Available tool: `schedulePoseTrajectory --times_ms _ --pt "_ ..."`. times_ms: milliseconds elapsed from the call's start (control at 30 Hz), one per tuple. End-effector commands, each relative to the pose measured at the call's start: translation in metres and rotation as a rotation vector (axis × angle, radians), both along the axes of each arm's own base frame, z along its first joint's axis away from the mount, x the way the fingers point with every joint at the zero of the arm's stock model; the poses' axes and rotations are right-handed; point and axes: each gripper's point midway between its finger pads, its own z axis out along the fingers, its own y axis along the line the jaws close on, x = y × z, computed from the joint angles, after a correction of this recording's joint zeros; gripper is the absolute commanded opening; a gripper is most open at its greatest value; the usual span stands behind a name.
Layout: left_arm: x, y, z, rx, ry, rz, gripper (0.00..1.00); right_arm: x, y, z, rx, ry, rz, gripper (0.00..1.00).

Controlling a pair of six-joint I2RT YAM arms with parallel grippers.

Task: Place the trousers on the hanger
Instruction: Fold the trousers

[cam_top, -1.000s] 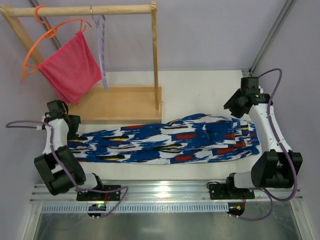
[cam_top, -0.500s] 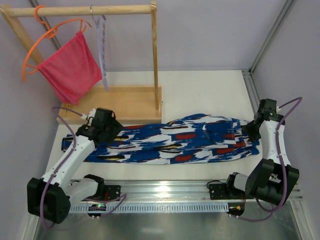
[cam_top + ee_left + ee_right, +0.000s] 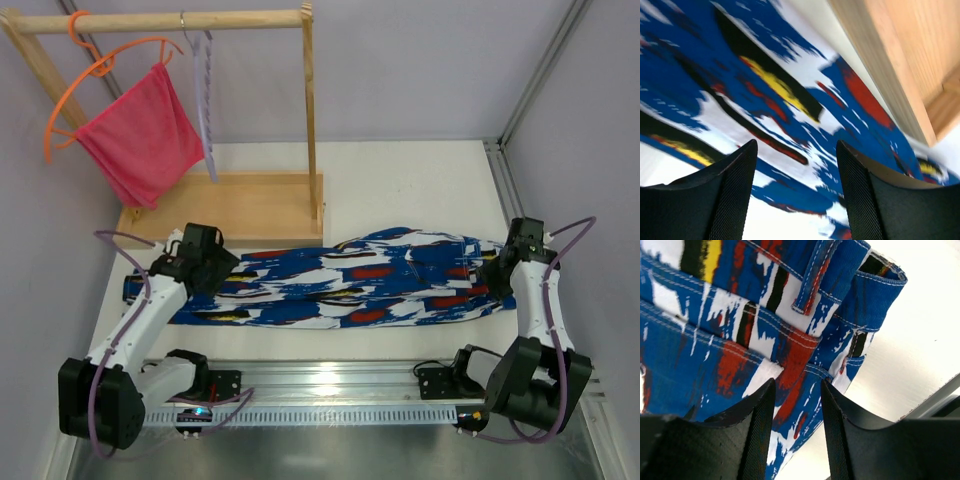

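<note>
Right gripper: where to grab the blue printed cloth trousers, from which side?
Probably the waistband at the right end of the printed trousers, from above: they lie flat, and that stitched, layered edge looks thickest. The right gripper hangs open over it.

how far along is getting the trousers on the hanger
Done: nothing yet. The trousers lie flat on the table, and the hanger hangs bare on the rail. In hand: left gripper open over the legs, right gripper open over the waistband, neither gripping. Left: grasp, fetch hanger, drape.
</note>
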Motion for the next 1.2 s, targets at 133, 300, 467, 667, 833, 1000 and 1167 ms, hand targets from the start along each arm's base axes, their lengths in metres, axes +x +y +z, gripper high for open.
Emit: schedulePoseTrajectory --times_ms 133,300,467,667,833,1000,1167 --pt "0.024 -0.139 0.034 -0.021 -0.152 -0.711 0.66 0.012 -0.017 -0.017 -0.047 0.034 -0.052 0.45" --pt "0.012 -0.239 0.051 0.182 -0.274 -1.144 0.67 0.015 -0.017 -0.017 -0.051 0.009 0.015 0.45" --pt "-0.016 -0.3 0.054 0.222 -0.434 -1.47 0.67 0.01 -0.025 -0.013 -0.048 0.009 -0.003 0.45" --pt "-0.036 -0.336 0.042 0.175 -0.467 -1.679 0.63 -0.001 -0.045 -0.013 -0.023 0.019 -0.08 0.45" --pt "-0.045 -0.351 0.024 0.202 -0.496 -1.75 0.63 -0.006 -0.052 -0.012 -0.033 0.016 -0.122 0.45" --pt "-0.049 -0.363 0.011 0.228 -0.488 -1.831 0.63 -0.001 -0.063 -0.015 -0.065 -0.012 -0.155 0.45" --pt "-0.052 -0.361 -0.01 0.259 -0.422 -1.867 0.61 0.01 -0.07 -0.022 -0.069 -0.028 -0.176 0.45"
